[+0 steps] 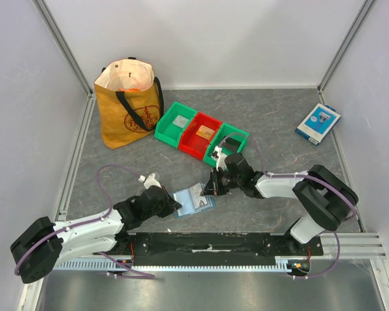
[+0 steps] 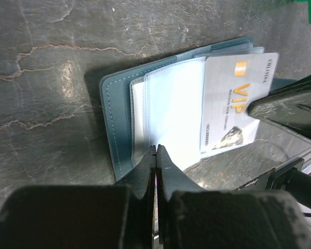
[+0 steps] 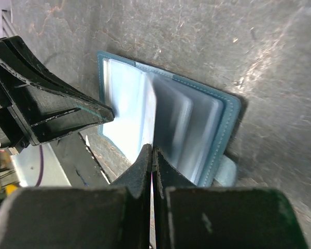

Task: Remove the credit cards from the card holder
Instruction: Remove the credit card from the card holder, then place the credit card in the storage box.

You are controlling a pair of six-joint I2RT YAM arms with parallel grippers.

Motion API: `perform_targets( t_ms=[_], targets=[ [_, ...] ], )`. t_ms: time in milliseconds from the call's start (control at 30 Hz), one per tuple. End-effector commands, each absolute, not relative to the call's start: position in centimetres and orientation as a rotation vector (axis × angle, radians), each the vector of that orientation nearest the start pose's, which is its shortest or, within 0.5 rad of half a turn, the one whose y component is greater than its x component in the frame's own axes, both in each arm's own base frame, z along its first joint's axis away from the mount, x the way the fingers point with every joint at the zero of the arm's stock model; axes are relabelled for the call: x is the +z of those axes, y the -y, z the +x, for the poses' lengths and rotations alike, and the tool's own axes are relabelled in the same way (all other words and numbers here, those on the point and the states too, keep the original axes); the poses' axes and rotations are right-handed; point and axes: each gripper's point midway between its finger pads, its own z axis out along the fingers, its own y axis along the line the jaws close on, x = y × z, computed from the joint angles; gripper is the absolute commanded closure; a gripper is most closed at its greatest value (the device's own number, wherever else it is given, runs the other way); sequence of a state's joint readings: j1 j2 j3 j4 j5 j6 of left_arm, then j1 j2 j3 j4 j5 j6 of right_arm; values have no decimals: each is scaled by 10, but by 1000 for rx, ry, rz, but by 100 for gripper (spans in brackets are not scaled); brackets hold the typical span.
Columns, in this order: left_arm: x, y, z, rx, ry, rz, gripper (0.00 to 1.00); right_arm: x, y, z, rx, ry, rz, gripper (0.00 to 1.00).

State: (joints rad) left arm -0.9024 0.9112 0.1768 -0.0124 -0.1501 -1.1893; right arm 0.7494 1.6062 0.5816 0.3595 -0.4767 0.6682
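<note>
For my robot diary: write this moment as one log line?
left pincer: shut on card holder | right pincer: shut on VIP card | card sticks past holder's edge

Grey marbled tabletop (image 1: pixel 272 203), pale walls (image 1: pixel 214 39)

We find the card holder (image 1: pixel 193 201) on the table (image 1: pixel 279 214) between the left gripper (image 1: pixel 176 206) and the right gripper (image 1: pixel 209 190), with a credit card (image 2: pixel 233 98) jutting from it. Three bins (image 1: pixel 201 134) lie behind, a bag (image 1: pixel 128 107) far left and a box (image 1: pixel 318 123) far right.
</note>
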Motion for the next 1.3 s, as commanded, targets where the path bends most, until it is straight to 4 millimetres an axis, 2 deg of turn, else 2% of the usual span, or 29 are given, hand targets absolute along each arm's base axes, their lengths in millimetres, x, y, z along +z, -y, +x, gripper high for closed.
perform_targets(
  t_ms=[0, 100, 167, 233, 267, 367, 467, 633, 733, 900, 1167, 1267],
  targets=[
    [-6, 185, 136, -703, -2521, -420, 98, 48, -302, 209, 1048, -2434, -437, 100],
    [6, 192, 140, -742, -2492, -360, 96, 62, -297, 210, 1024, -2408, -438, 100],
    [20, 198, 145, -776, -2456, -315, 86, 75, -296, 209, 1033, -2379, -436, 100],
    [38, 204, 151, -830, -2396, -280, 69, 95, -295, 209, 1053, -2330, -435, 100],
    [53, 209, 155, -880, -2343, -266, 57, 105, -295, 208, 1066, -2307, -434, 100],
    [93, 221, 161, -1010, -2202, -201, 29, 134, -296, 205, 1122, -2230, -430, 100],
    [132, 232, 163, -1147, -2062, -135, 15, 163, -299, 198, 1206, -2160, -436, 100],
    [181, 248, 154, -1357, -1872, -16, 12, 204, -305, 184, 1339, -2063, -479, 100],
    [201, 253, 148, -1456, -1777, 29, 12, 224, -307, 177, 1402, -2016, -505, 100],
    [214, 251, 150, -1498, -1699, 42, 13, 243, -311, 166, 1492, -1956, -538, 100],
    [224, 256, 152, -1596, -1637, 62, 20, 247, -315, 159, 1572, -1933, -560, 100],
    [227, 262, 149, -1636, -1616, 99, 27, 248, -316, 159, 1583, -1927, -566, 100]
  ],
)
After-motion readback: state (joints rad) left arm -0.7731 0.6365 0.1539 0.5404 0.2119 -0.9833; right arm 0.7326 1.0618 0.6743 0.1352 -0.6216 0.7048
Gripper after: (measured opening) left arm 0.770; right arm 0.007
